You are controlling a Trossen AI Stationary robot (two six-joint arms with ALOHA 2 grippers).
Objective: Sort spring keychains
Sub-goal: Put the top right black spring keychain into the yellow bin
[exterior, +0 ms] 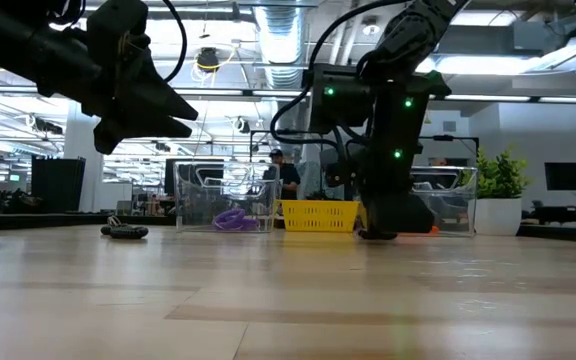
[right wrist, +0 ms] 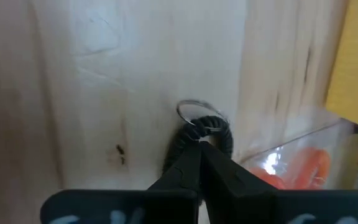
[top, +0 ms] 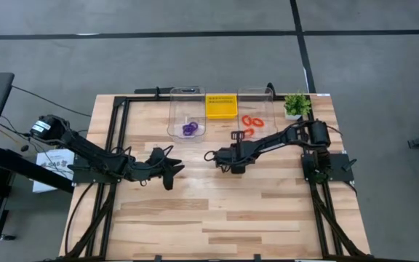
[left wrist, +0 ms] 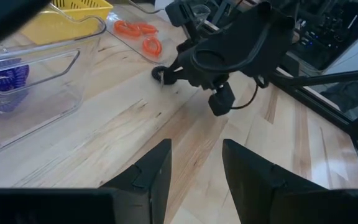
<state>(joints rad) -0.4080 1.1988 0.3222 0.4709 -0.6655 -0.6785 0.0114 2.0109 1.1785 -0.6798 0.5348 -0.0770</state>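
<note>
Black spring keychain (right wrist: 199,138) pinched by lowered right end effector (right wrist: 199,149); left end effector (left wrist: 194,171) hovering, parted.

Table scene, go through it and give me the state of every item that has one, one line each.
Left gripper: open, empty, raised above the table.
Right gripper: shut on a black keychain, low at the wood.
Purple keychains: lying in the left clear bin.
Orange keychains: lying in the right clear bin.
Yellow basket: upright between the bins; contents not visible.
</note>
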